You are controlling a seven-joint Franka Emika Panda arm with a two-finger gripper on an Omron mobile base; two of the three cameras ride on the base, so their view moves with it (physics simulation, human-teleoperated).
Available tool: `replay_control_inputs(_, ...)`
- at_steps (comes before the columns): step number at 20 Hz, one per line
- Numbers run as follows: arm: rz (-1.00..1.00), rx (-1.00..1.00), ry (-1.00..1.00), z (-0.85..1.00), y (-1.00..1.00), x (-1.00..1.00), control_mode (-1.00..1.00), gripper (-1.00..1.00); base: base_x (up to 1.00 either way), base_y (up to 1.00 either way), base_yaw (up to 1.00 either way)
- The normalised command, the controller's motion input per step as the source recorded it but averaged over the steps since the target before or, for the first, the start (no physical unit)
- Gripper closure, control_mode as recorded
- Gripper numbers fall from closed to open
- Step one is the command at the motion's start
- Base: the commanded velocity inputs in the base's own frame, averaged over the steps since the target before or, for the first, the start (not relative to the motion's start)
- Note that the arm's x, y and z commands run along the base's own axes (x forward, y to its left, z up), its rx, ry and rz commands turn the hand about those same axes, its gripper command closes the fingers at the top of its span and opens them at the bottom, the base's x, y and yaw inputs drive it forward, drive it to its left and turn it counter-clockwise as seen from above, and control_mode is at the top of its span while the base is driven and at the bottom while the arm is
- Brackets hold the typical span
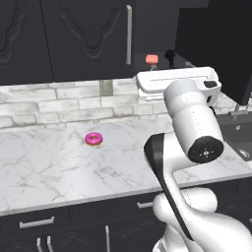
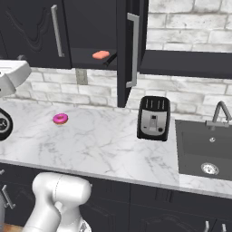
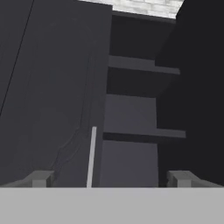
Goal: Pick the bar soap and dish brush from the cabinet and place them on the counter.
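Bar soap (image 2: 101,55) lies flat on the lower shelf of the open cabinet (image 2: 86,56), near the shelf's front edge, with the dish brush (image 2: 110,59) just beside it toward the open door. In the left base view the same pair appears as an orange block (image 1: 151,59) and a dark upright shape (image 1: 170,56); whether they touch cannot be told. Neither item has reached the table (image 2: 104,140), which carries a pink donut (image 2: 60,118) and a black toaster (image 2: 153,118).

Gripper (image 3: 111,178) is released — both fingers (image 3: 40,179) stand wide apart with nothing between them, aimed up into the cabinet interior beside the silver door handle (image 3: 91,155).

Handling estimate, soap: light, rigid, smooth-faced and probably slippery. Its flat profile leaves little height above the shelf, so the likely best hold is across the narrower width, fingers descending on the two long sides and closing at mid-length. A hold near one end risks the block pivoting out.

Handling estimate, brush: light, stiff, thin. Take it across the handle close to the head, where the mass probably sits — a grip far down the handle may let it swing.

Clearance to the open door edge (image 2: 123,54) appears tight.
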Motion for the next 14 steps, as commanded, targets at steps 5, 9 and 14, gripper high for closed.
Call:
replay_control_inputs(5, 0.00, 0.00, 0.16, 0.00, 0.00, 0.34, -1.00, -1.00, 0.00, 0.00, 0.00)
replay_control_inputs(9, 0.05, 0.00, 0.17, 0.00, 0.00, 0.30, -1.00, -1.00, 0.00, 0.00, 0.00)
replay_control_inputs(14, 0.14, 0.00, 0.06, 0.00, 0.00, 0.23, -1.00, -1.00, 0.00, 0.00, 0.00)
